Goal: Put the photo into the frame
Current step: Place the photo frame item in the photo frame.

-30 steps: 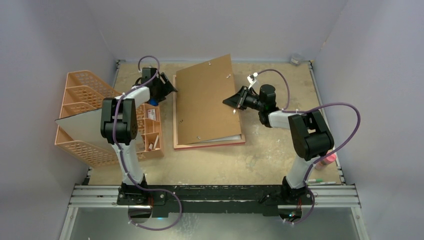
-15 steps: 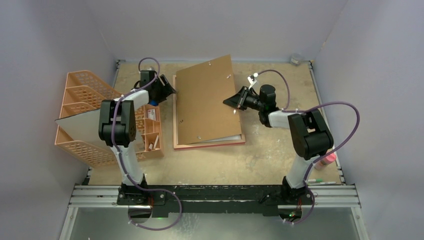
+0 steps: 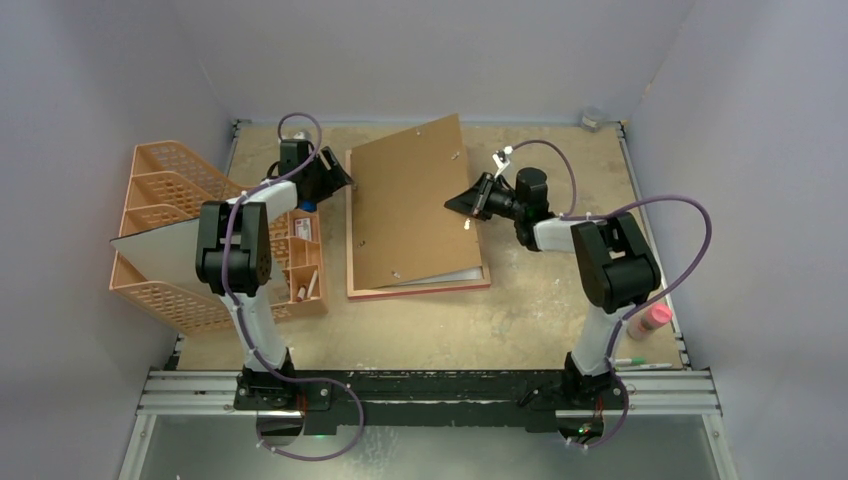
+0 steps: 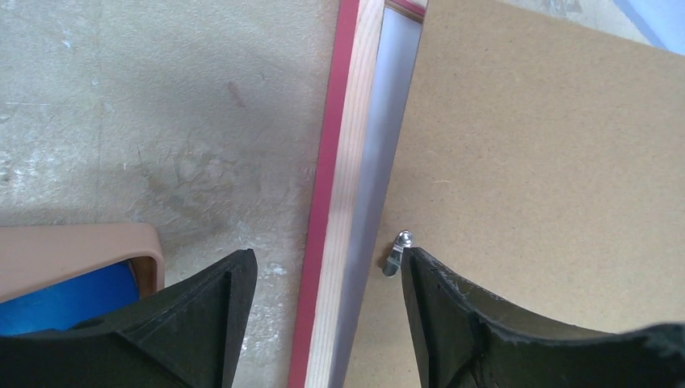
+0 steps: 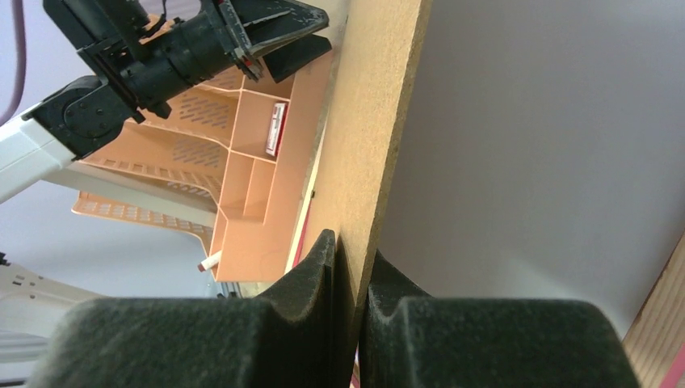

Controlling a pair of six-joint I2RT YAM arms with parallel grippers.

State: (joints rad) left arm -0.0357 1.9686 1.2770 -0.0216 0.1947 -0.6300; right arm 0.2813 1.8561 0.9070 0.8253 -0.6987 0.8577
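moved: almost nothing. The right arm's elbow has swung in a touch, so more of the pink bottle (image 3: pixel 650 320) at the table's (image 3: pixel 520 320) right edge now shows. Board, frame and left gripper sit about where they were.
right gripper (image 3: pixel 453 204): jaws nearly closed, pinching the right edge of the brown backing board (image 3: pixel 410 200). The wrist view shows the board's thin edge clamped between both pads.
backing board: raised on its right side and skewed. Its left side is down over the frame, and its far corner overhangs the frame's far rail.
left gripper (image 4: pixel 325 263): jaws wide apart, holding nothing. It hangs over the frame's left rail toward the far end, one finger on each side of the rail.
frame (image 3: pixel 420 290): lies flat at mid table, pale wood back up, pink-red rim showing at the left and near sides.
inside frame: a grey strip (image 4: pixel 388 162) shows between the left rail and the board; can't tell whether it is glazing or something else. A small metal clip (image 4: pixel 396 250) sits at the board's left edge.
photo (image 3: pixel 150 250): my read is the pale sheet lying across the orange organiser (image 3: pixel 170 170) at far left, plain side up, print not visible. It is well apart from the frame and neither gripper touches it.
done: frame face down, backing lifted open on one side.
left: clear the board fully, fetch the photo, lay it in the recess, refit the board and clips.
progress: early, opening stage only.
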